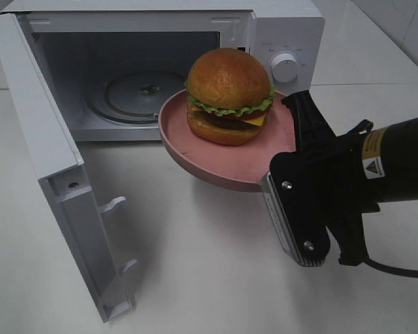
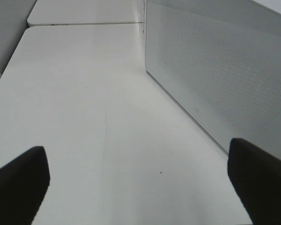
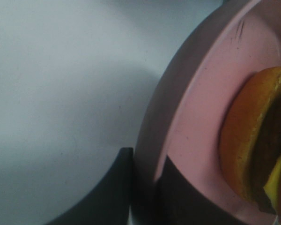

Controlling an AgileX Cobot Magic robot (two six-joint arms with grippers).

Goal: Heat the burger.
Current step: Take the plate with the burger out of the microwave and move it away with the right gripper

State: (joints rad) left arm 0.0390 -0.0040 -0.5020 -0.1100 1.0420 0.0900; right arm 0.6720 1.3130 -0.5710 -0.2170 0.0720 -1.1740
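Right claw (image 1: 296, 132) pinches the rim of the pink plate (image 1: 216, 170), holding it above the surface (image 1: 216, 278). On it sits the burger (image 1: 228, 96), at the microwave's (image 1: 292, 35) open mouth, five o'clock of the turntable (image 1: 136, 96). Left claw (image 2: 138, 185) gapes wide, empty.

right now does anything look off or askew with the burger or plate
Mostly fine. The burger sits upright but off-centre on the pink plate, away from the rim pinched by the right gripper. The plate hangs above the table before the open microwave.
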